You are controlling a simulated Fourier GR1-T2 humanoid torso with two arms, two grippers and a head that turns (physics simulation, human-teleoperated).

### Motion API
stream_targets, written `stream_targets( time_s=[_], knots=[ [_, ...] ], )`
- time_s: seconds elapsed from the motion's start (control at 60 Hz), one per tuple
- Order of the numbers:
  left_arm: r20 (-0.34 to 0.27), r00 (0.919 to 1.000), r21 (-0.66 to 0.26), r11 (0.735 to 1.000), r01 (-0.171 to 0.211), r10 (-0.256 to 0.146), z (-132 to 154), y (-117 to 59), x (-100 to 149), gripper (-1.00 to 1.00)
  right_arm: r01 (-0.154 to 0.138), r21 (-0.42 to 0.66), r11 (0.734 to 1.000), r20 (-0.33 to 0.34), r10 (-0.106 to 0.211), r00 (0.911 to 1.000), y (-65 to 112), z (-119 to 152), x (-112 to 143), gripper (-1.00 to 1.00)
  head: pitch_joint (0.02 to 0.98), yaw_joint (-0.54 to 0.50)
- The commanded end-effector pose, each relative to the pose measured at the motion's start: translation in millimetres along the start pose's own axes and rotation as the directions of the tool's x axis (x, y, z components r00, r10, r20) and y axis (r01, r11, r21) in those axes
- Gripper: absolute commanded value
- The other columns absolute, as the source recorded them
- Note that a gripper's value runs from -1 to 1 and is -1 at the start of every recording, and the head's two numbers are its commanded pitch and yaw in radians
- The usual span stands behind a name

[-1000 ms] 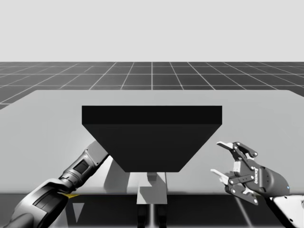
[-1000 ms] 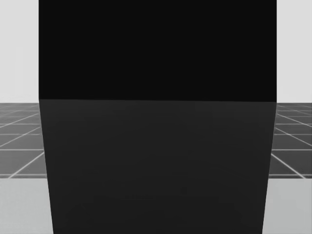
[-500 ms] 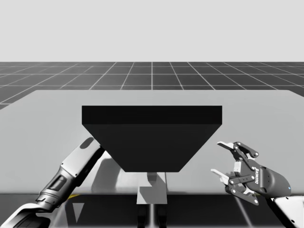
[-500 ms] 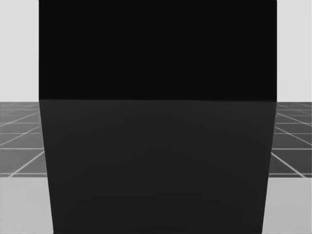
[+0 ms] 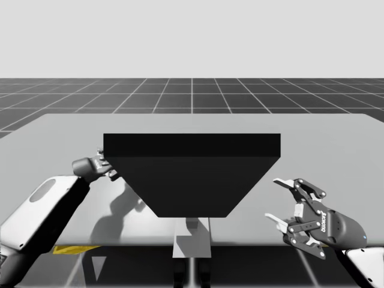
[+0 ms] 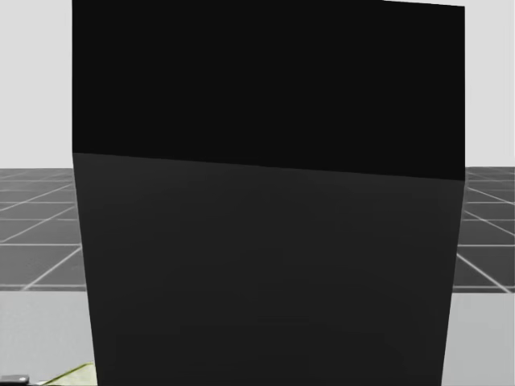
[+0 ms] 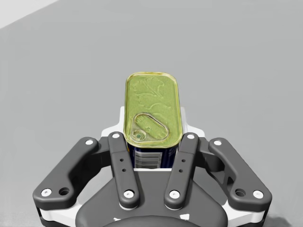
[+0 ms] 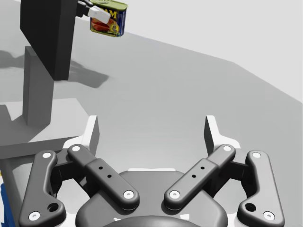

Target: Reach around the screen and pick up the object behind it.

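Note:
The black screen (image 5: 192,174) stands mid-table on a grey post (image 5: 192,237) and blocks most of the head view (image 6: 265,193). My left gripper (image 7: 151,124) is shut on a rectangular can (image 7: 151,111) with a gold pull-tab lid and blue sides. In the high view the left gripper (image 5: 102,166) sits at the screen's left edge. The right wrist view shows the can (image 8: 109,18) held in the air beside the screen (image 8: 47,38). My right gripper (image 5: 281,203) hangs open right of the screen, nothing between its fingers (image 8: 92,130).
The grey table (image 5: 336,150) stretches wide behind and to both sides of the screen. A dark gridded floor (image 5: 192,96) lies beyond its far edge. The screen's grey base (image 8: 42,132) rests on the table ahead of my right gripper.
My left arm has drawn back from behind the screen and risen, bringing its gripper out at the screen's left edge. My head has turned slightly. The right arm has stayed put.

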Motion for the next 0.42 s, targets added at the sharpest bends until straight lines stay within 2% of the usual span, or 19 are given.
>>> stream_targets(
  time_s=[0.017, 0.15, 0.217, 0.283, 0.3, 0.417],
  knots=[
    [0.105, 0.9886, -0.059, 0.992, 0.115, -0.109, 19, 11.7, 59, 1.00, 0.000, 0.001, 1.000, -0.001, 0.000, 1.0000, 0.2, 0, 0, -1.00, 0.213, 0.02],
    [0.166, 0.9731, -0.019, 0.986, 0.165, -0.160, 39, 12.9, 96, 1.00, 0.000, -0.001, 1.000, -0.003, 0.000, 1.0000, 0.1, 0, 0, -1.00, 0.214, 0.02],
    [0.199, 0.9617, -0.005, 0.981, 0.193, -0.188, 50, 10.1, 114, 1.00, 0.000, -0.001, 1.000, -0.003, 0.000, 1.0000, 0.2, 0, 0, -1.00, 0.214, 0.02],
    [0.214, 0.9541, 0.004, 0.977, 0.214, -0.210, 55, 7.4, 124, 1.00, 0.000, -0.002, 1.000, -0.004, 0.000, 1.0000, 0.1, 0, 0, -1.00, 0.213, 0.02],
    [0.224, 0.9480, 0.010, 0.973, 0.230, -0.226, 59, 5.4, 131, 1.00, 0.000, -0.002, 1.000, -0.003, 0.000, 1.0000, 0.2, 0, -1, -1.00, 0.213, 0.02],
    [0.266, 0.9243, 0.033, 0.961, 0.275, -0.274, 72, -3.0, 159, 1.00, 0.001, 0.000, 1.000, -0.006, -0.001, 1.0000, 0.9, -1, -3, -1.00, 0.212, 0.02]
  ],
)
